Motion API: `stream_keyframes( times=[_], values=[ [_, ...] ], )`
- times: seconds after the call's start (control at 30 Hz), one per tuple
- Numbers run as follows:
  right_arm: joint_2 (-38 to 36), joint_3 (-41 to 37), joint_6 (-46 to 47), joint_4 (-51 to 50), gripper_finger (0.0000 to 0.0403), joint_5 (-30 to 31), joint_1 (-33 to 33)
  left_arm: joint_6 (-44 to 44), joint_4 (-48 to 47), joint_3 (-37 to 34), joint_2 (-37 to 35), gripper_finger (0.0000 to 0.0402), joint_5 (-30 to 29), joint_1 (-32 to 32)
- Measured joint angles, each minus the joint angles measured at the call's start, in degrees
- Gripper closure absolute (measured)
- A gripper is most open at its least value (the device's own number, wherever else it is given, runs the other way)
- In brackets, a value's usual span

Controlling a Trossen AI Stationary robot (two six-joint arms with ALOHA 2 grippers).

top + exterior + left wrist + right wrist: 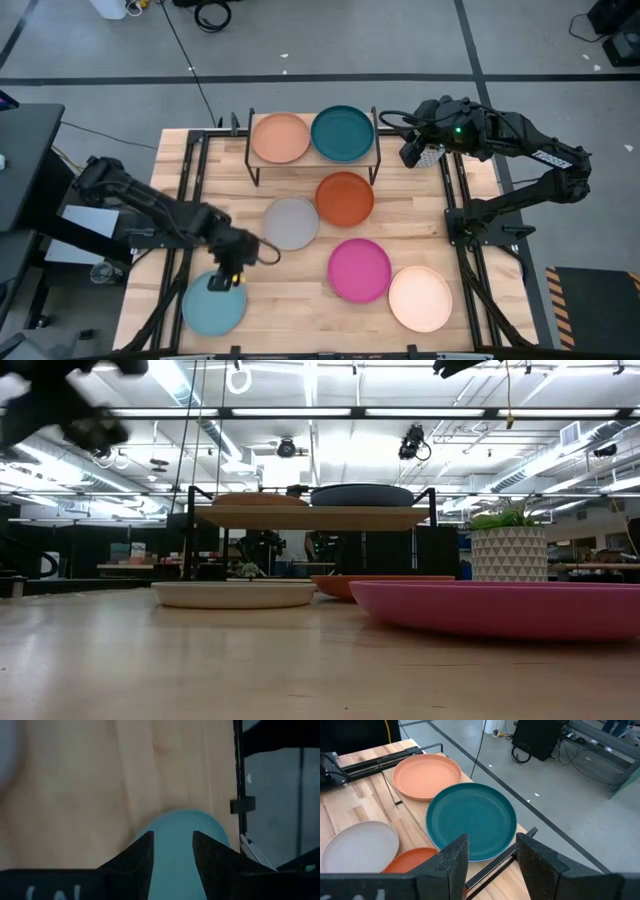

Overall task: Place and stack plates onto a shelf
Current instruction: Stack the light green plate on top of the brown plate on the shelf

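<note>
High view: shelf (pixel 312 160) at the table's (pixel 250 310) back edge, with the tan plate (pixel 280 138) and dark teal plate (pixel 342 133) side by side on top. On the table: orange plate (pixel 344 198) just in front of the shelf, grey plate (pixel 291 222) beside it, magenta plate (pixel 359 269) and cream plate (pixel 420 298) toward the front right, light blue-green plate (pixel 214 304) front left. Left gripper (pixel 224 281) sits over that plate's back rim. Right gripper (pixel 415 150) hangs beside the shelf's right end, near the teal plate.

Low view: shelf (pixel 312 517) with both plates on top; grey plate (pixel 233 594), orange plate (pixel 365 584) and magenta plate (pixel 500 609) on the table (pixel 200 670).

Left wrist view: fingers (pixel 137 857) apart, well above the light blue-green plate (pixel 177 845), not closed on it.

Right wrist view: fingers (pixel 451 857) apart, holding nothing, beside the dark teal plate (pixel 470 817); tan plate (pixel 426 775), grey plate (pixel 357 845) and orange plate (pixel 412 860) also seen.
</note>
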Motion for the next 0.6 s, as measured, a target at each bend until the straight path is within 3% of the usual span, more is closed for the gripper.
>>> stream_keyframes(
  times=[0.1, 0.3, 0.6],
  values=[
    [0.0, 0.0, 0.0, 0.0, 0.0233, -0.2, 0.0, -5.1, 6.5, -6.2, 0.0, 0.0260, 0.6, -2.7],
    [0.0, 0.0, 0.1, 0.0, 0.0233, -1.4, 0.0, -7.6, 10.3, -15.3, 0.0, 0.0260, -0.9, -4.5],
    [0.0, 0.0, 2.7, 0.0, 0.0233, -1.7, 0.0, -6.1, 11.1, -20.1, 0.0, 0.0260, -4.7, -4.6]
  ],
)
